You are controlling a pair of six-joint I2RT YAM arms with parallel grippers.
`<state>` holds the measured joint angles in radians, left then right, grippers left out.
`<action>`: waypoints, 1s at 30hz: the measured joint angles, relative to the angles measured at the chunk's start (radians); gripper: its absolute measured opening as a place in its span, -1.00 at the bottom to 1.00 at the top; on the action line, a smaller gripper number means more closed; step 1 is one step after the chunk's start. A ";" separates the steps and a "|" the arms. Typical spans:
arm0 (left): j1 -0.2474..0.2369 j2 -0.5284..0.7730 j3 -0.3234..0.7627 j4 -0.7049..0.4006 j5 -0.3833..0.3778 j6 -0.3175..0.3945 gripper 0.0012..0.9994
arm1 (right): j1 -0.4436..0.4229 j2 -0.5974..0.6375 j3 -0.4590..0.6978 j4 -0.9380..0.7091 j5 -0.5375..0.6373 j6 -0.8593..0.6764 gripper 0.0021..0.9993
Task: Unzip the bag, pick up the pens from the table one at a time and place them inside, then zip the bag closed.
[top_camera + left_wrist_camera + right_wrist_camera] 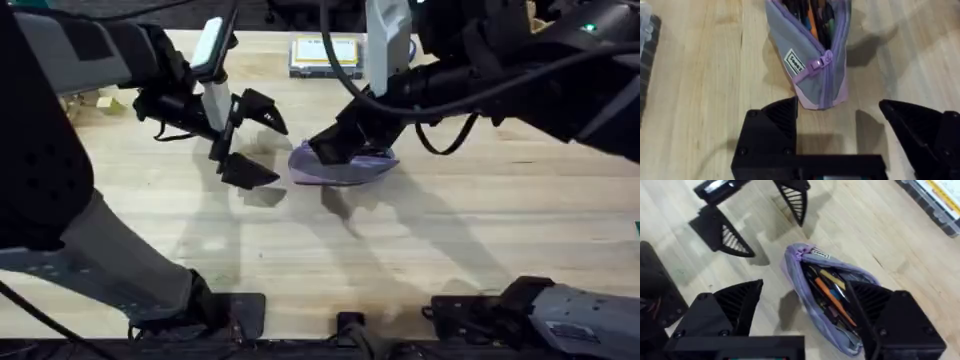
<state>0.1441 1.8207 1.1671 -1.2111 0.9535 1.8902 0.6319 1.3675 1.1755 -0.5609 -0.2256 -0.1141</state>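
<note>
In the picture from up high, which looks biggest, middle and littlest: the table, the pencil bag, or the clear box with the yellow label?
1. The table looks biggest by far.
2. The bag, partly hidden under the right gripper.
3. The clear box looks slightly smaller, but it lies farther from the camera, so that ranking is unsure.

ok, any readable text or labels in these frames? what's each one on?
White tag sewn on the grey pencil pouch: dark lettering, too blurred to read.
Yellow label on the flat clear box: print too small to read.
White sticker on the grey casing of the right arm: print too small to read.
</note>
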 joint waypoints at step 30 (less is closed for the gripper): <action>-0.008 0.000 0.000 0.120 0.001 -0.155 0.99 | 0.047 0.064 0.175 -0.089 -0.031 0.184 1.00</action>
<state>0.1360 1.8206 1.1671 -1.0908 0.9543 1.7357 0.6788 1.4317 1.3506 -0.6497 -0.2562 0.0702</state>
